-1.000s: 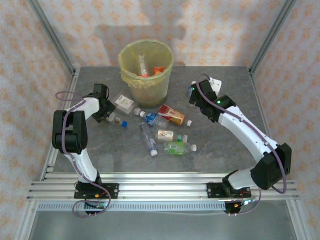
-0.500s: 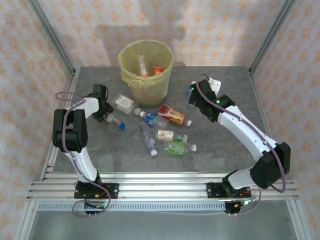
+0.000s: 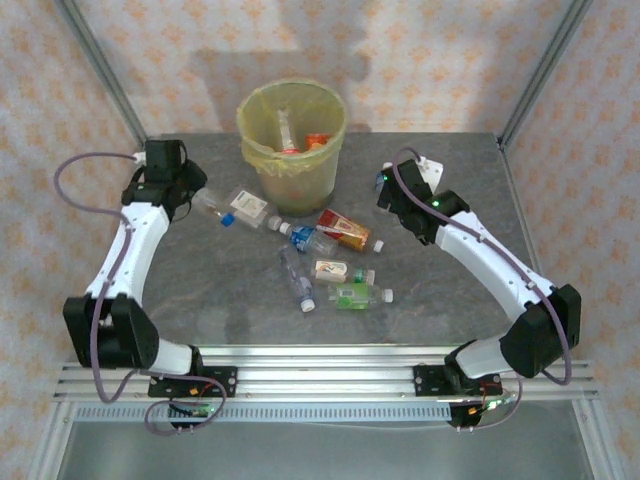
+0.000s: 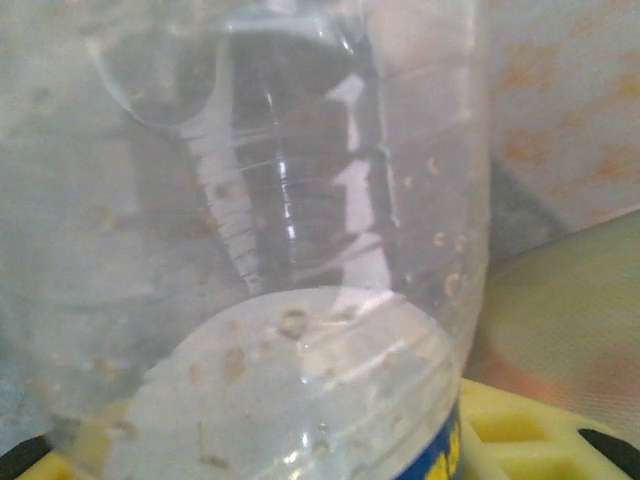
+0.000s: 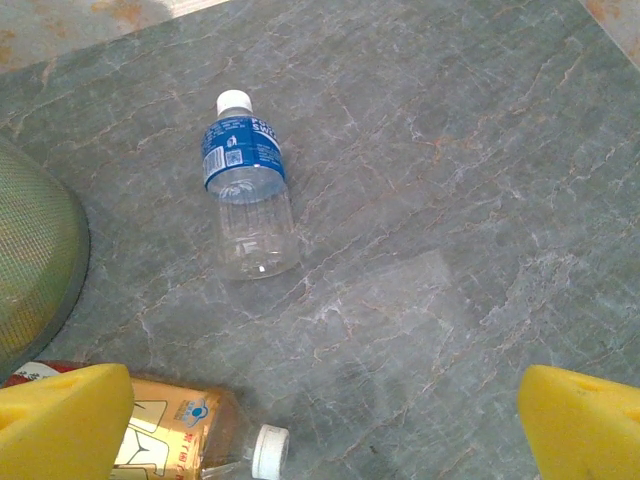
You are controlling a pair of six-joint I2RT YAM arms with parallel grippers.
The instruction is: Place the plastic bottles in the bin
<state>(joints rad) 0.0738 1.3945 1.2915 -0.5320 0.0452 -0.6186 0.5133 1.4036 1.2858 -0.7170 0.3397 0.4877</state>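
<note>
My left gripper point(image 3: 196, 198) is shut on a small clear plastic bottle point(image 3: 213, 206) with a blue cap, held above the table to the left of the bin point(image 3: 300, 178). In the left wrist view this bottle point(image 4: 290, 250) sits close up, with a yellow pad point(image 4: 520, 435) beside it. The yellow-lined bin holds some bottles point(image 3: 292, 142). Several more lie on the table in front of it, among them a white-labelled one point(image 3: 248, 207) and an orange-labelled one point(image 3: 345, 230). My right gripper point(image 3: 392, 195) is open above the table point(image 5: 320, 430), near a blue-labelled bottle point(image 5: 245, 195).
An orange-labelled bottle point(image 5: 170, 440) with a white cap lies by my right gripper's left pad point(image 5: 60, 420). The bin's wall point(image 5: 35, 270) is at the left of that view. A clear bottle point(image 3: 296, 278), a white-labelled one point(image 3: 340, 270) and a green one point(image 3: 358, 295) lie mid-table.
My left gripper closed on the blue-capped bottle, then lifted it up and back, left of the bin. The right arm has not moved.
</note>
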